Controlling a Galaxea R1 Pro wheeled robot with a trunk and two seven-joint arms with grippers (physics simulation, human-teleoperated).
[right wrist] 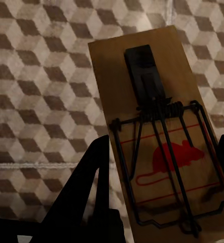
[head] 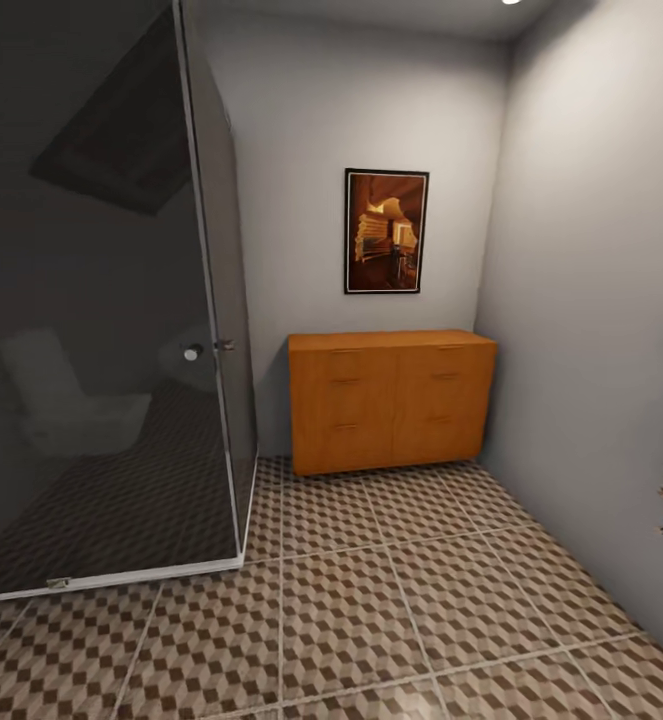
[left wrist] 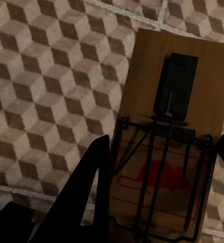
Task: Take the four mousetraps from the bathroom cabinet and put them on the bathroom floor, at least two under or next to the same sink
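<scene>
Two mousetraps carried at once: one mousetrap point(left wrist: 178, 136) clamped in the left end effector point(left wrist: 162, 177), another mousetrap point(right wrist: 160, 142) clamped in the right end effector point(right wrist: 162, 177), each plate pinched between dark fingers and hanging above the bathroom floor point(head: 391, 610). Seen ahead from the head view, across the cube-patterned tiles: the cabinet point(head: 391, 400), against the far wall under a framed picture point(head: 386, 230), drawers apparently closed. Left of the cabinet, a dark glass shower screen point(head: 101, 300) with a faint toilet reflection. No sink to be placed from here, so still some way to travel, probably.

Possible trouble: a plate sliding out of a thin edge grip during driving or turning, then landing far from the sink; a hard drop tipping a plate on edge or under the screen's frame; an arm swinging into the glass or the right-hand wall in this narrow room.

No readable writing anywhere; only a red mouse outline printed on each plate.
</scene>
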